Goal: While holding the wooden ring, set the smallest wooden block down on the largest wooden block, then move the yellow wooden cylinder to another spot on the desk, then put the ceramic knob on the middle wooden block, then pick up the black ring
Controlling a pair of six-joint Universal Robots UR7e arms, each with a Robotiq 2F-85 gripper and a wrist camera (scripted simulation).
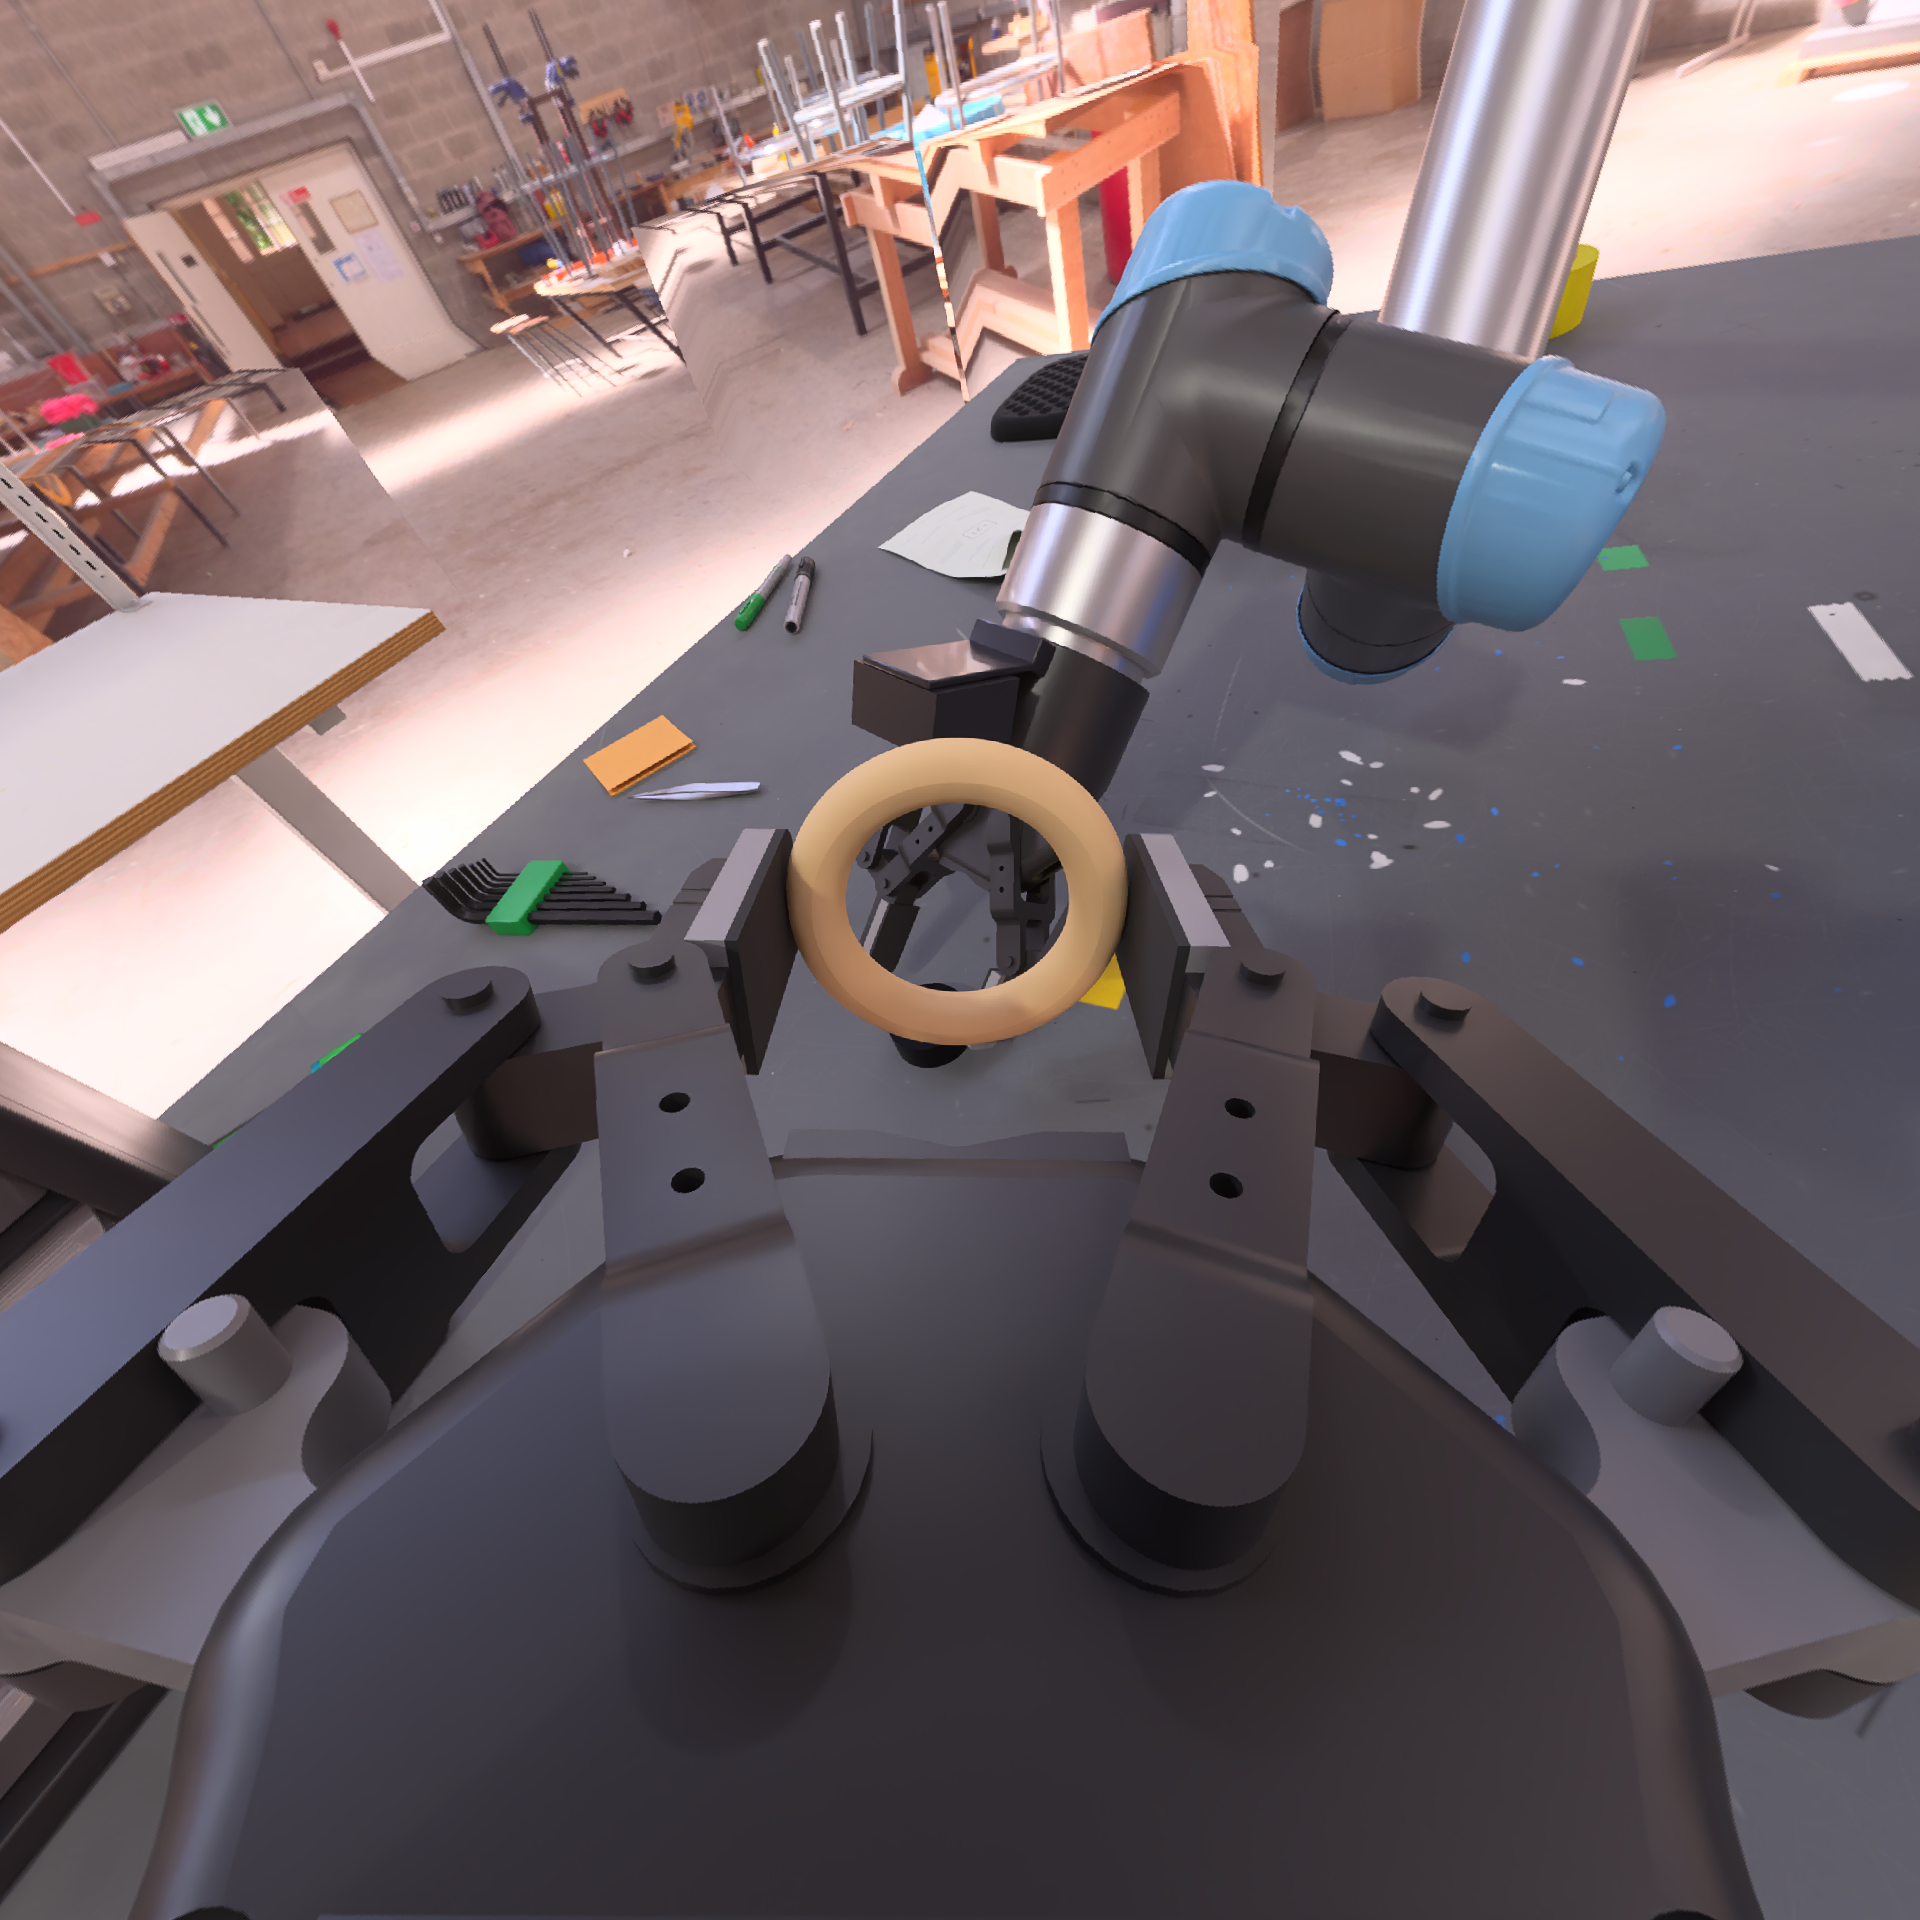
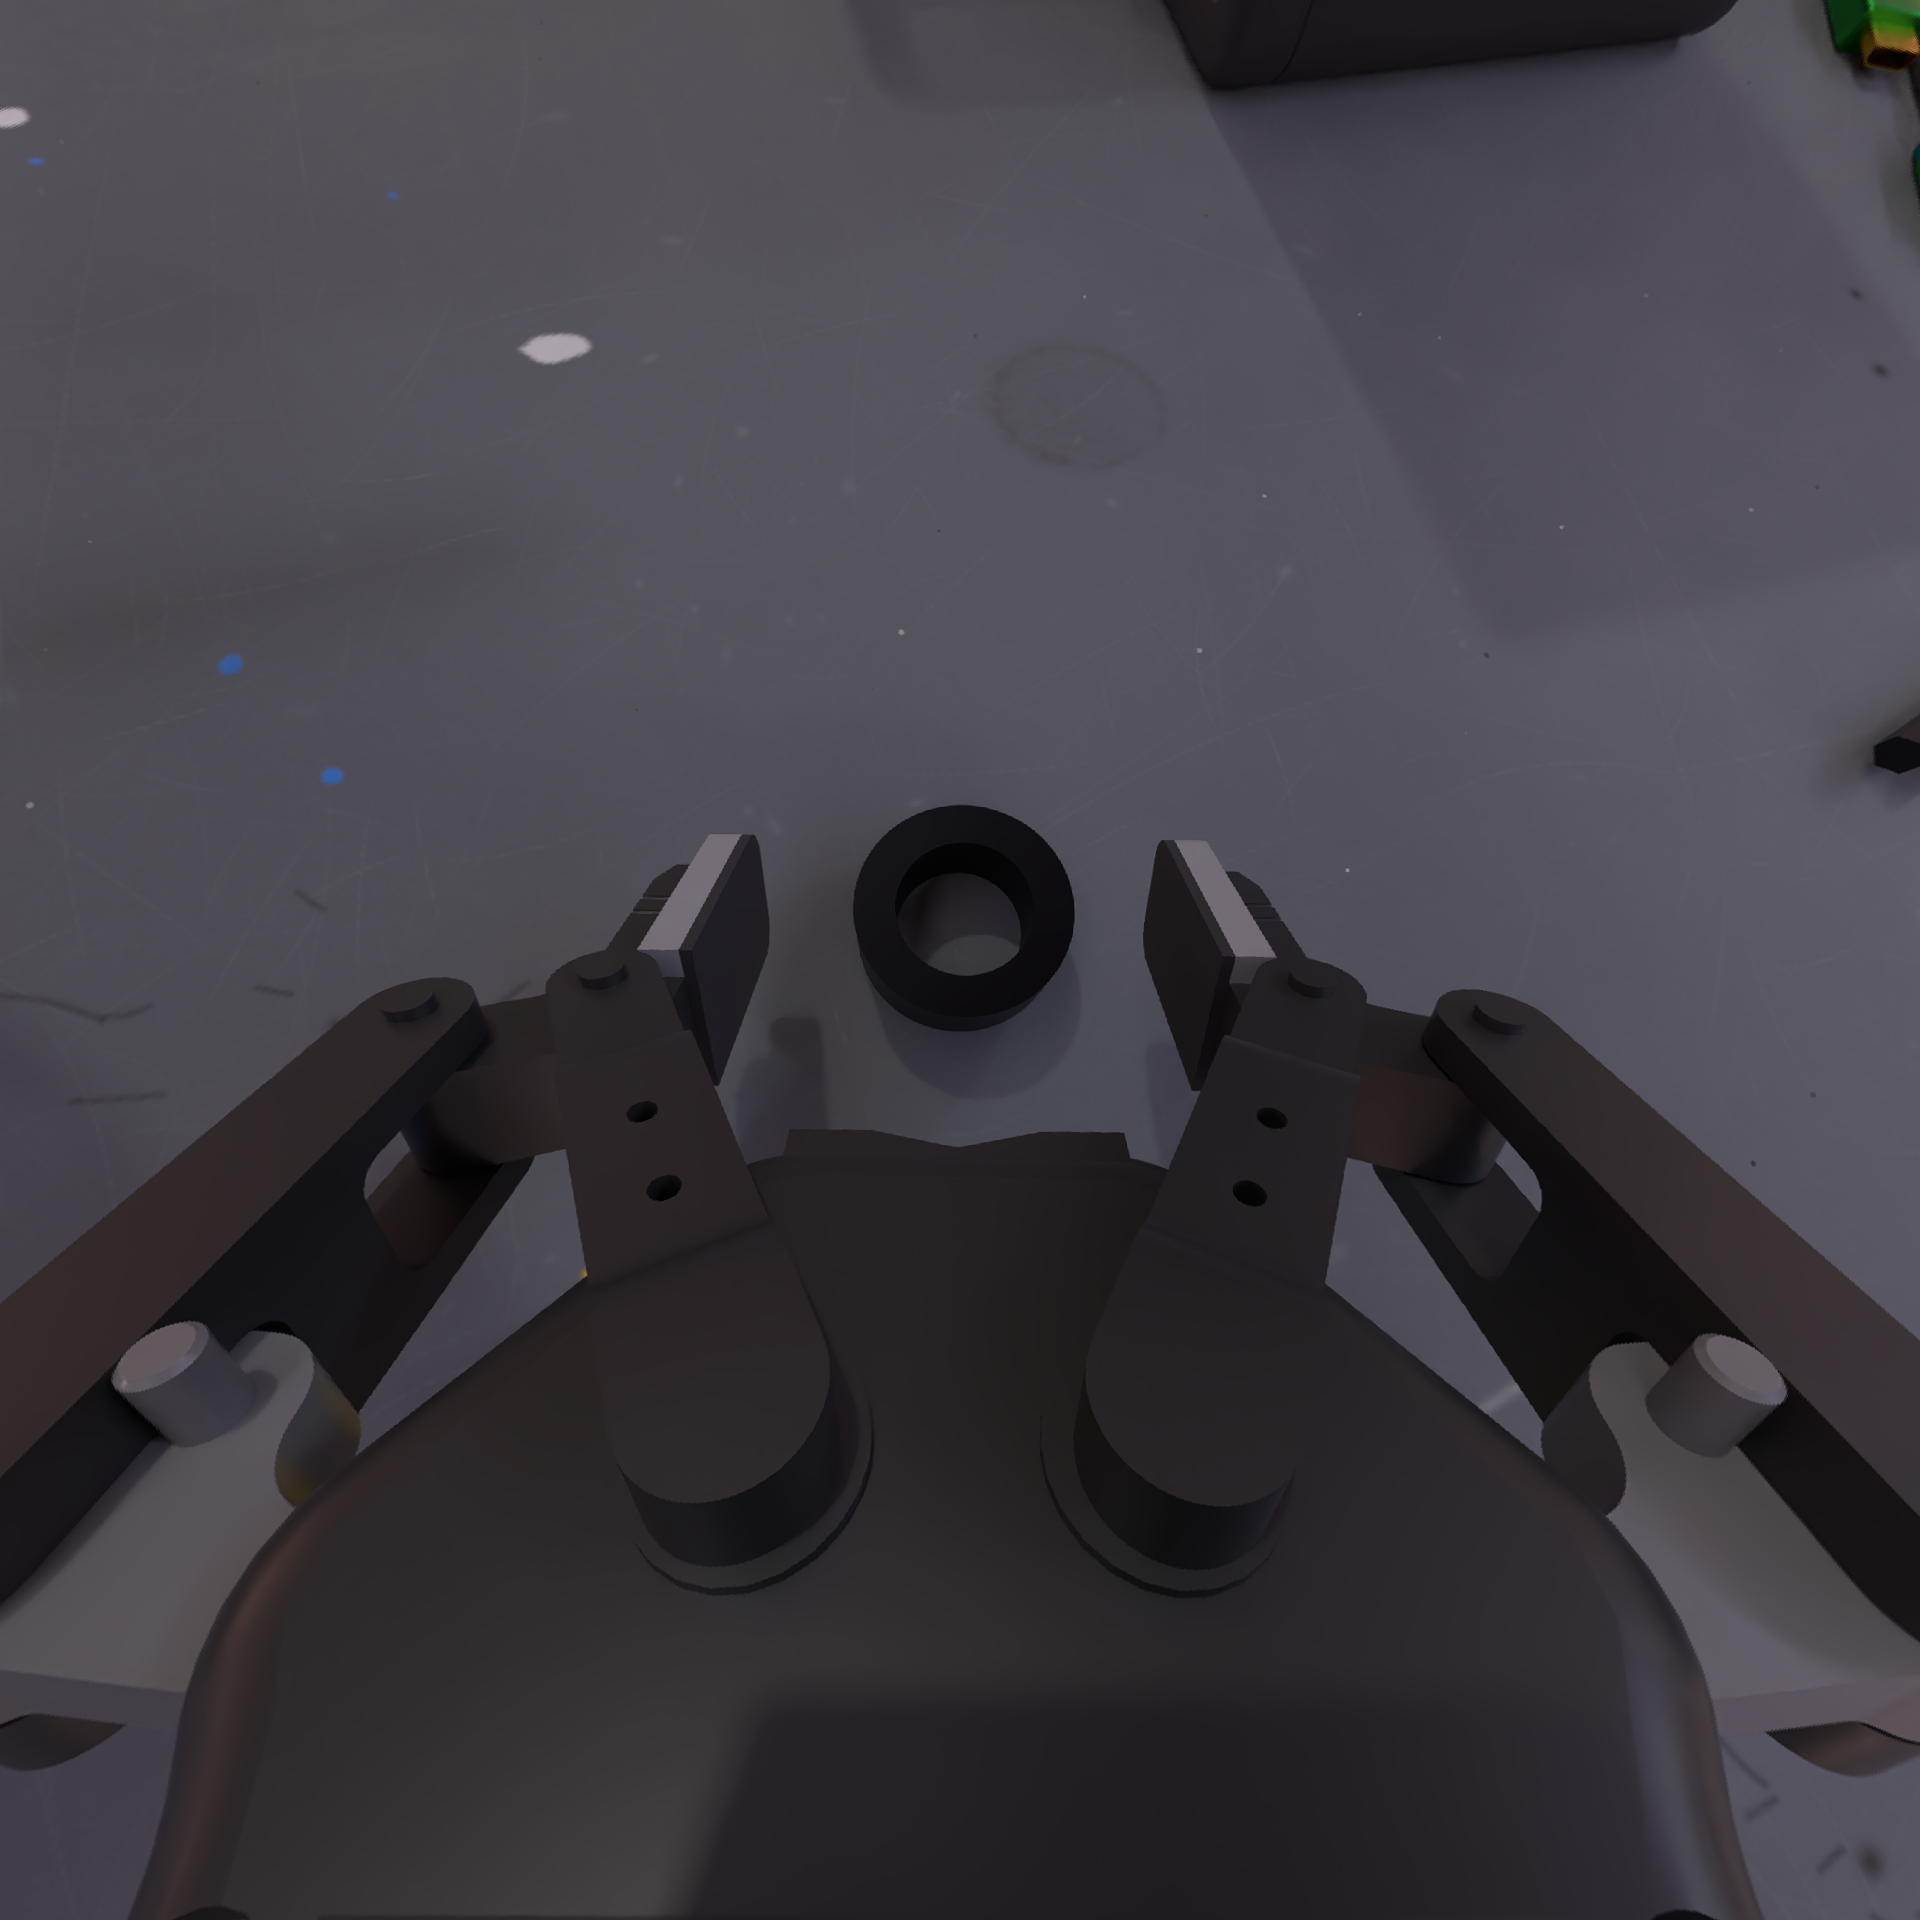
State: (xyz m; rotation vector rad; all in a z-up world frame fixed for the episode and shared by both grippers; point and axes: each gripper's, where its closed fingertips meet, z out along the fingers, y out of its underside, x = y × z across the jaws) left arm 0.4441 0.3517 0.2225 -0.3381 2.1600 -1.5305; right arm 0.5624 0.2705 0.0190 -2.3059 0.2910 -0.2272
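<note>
only rightward, black ring [image 2: 962, 918] between claw [image 2: 954, 935] pads

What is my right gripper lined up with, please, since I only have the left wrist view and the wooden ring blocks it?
Observer: The black ring lies flat on the desk, between the right gripper fingers.
Operator: Are the fingers touching it?
Observer: No, both pads stand clear of it; the gripper is open.
Operator: Anything crowding it?
Observer: No, only bare desk around the ring.
</note>
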